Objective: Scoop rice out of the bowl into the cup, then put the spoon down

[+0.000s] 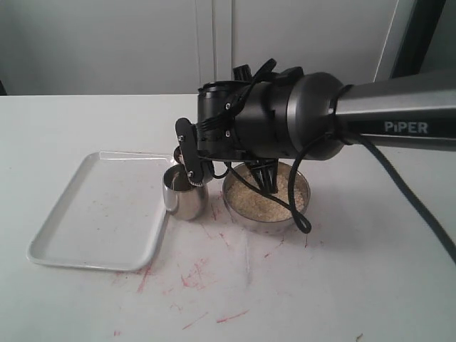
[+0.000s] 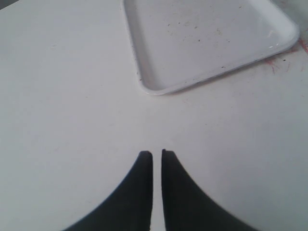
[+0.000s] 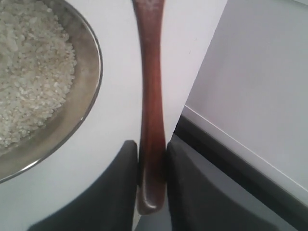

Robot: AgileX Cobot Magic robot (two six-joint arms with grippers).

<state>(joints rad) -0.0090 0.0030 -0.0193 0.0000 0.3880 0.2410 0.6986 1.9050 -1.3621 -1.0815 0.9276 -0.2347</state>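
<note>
The steel bowl [image 1: 299, 211] holds off-white rice [image 1: 251, 202] at mid-table, and the small steel cup [image 1: 187, 201] stands just left of it. My right gripper [image 1: 265, 182] hangs low over the bowl, largely hidden by its own arm. In the right wrist view, the right gripper [image 3: 152, 143] is shut on the handle of the dark wooden spoon [image 3: 151, 82], beside the bowl [image 3: 94, 62] and its rice [image 3: 29, 72]. The scoop end runs out of that view. My left gripper [image 2: 157, 153] is slightly open and empty, above bare table.
A white rectangular tray [image 1: 100, 214] lies left of the cup, and its corner [image 2: 207, 43] shows ahead of the left gripper. Red scribble marks stain the table in front of the bowl. The right arm's cable loops down beside the bowl.
</note>
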